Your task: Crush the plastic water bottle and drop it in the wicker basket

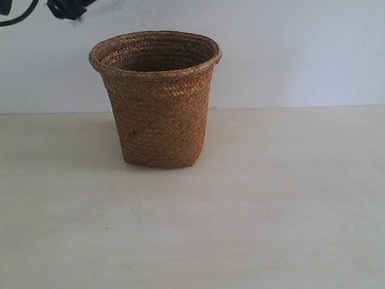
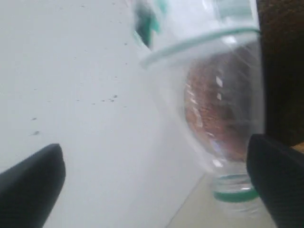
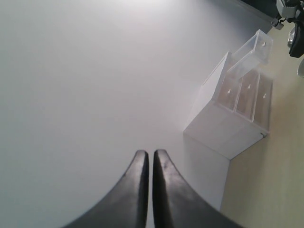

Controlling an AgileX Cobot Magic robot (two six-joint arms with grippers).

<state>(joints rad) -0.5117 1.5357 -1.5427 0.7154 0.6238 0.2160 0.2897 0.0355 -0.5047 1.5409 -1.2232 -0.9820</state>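
The wicker basket (image 1: 157,102) stands upright on the pale table, left of centre, with its round rim open upward. The plastic water bottle (image 2: 213,95) appears only in the left wrist view. It is blurred and clear, with a green neck ring. It lies close to one finger (image 2: 278,180), and brown weave shows through it. My left gripper (image 2: 154,152) is open wide, its other finger (image 2: 33,185) well clear of the bottle. A dark part of the left arm (image 1: 66,7) shows above the basket's left. My right gripper (image 3: 150,156) is shut on nothing.
A clear acrylic drawer box (image 3: 237,109) stands against the white wall in the right wrist view. The beige table (image 1: 271,211) spreads in front of and to the right of the basket. A black cable (image 1: 15,18) hangs at the top left.
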